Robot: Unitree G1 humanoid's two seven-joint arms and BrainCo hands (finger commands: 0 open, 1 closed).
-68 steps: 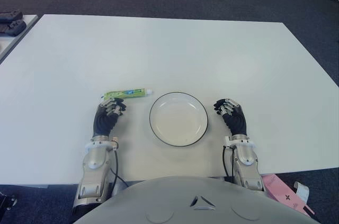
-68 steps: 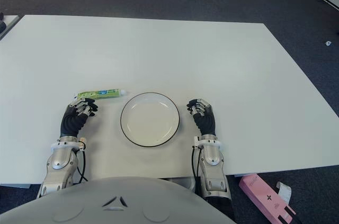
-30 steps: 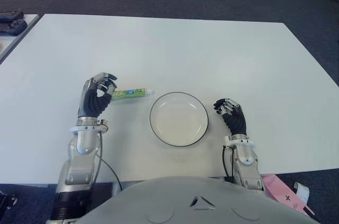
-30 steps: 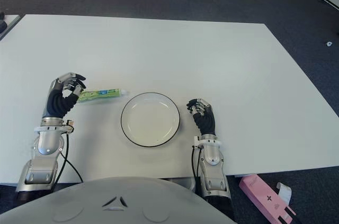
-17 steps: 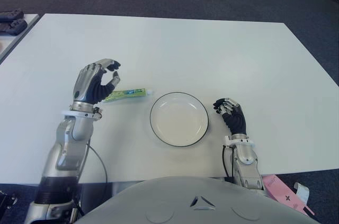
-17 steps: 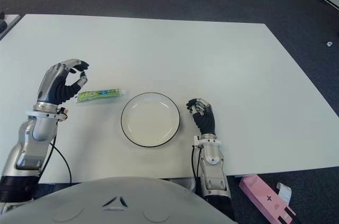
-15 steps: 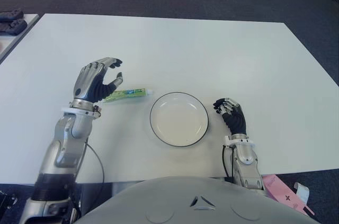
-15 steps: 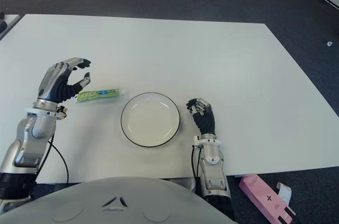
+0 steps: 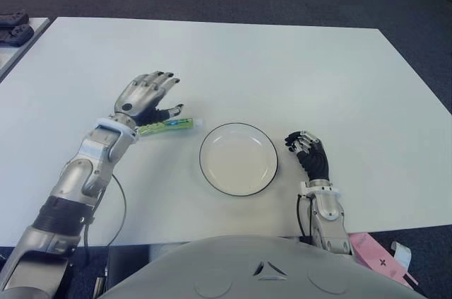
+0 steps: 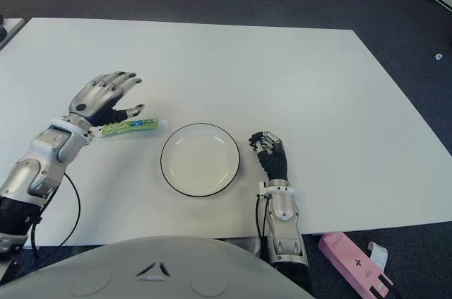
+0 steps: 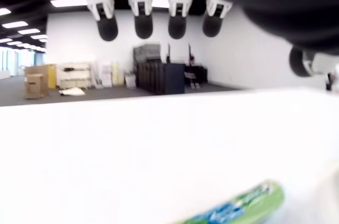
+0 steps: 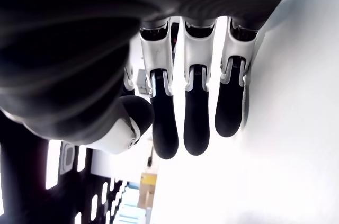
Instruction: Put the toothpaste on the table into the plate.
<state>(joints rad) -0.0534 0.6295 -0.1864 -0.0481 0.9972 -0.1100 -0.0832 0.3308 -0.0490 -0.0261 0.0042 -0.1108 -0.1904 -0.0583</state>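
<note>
Green plastic toothpaste tube (image 9: 167,126), light and soft, wants a mid-body grasp; left hand (image 9: 145,97) hovers above with fingers spread.

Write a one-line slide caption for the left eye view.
Left hand open over the toothpaste on the table, left of the plate; right hand beside the plate's right.

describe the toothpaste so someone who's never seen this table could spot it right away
On the white table, find the round black-rimmed plate. Just to its left lies the toothpaste, partly under the open left hand; it is the only green thing there.
</note>
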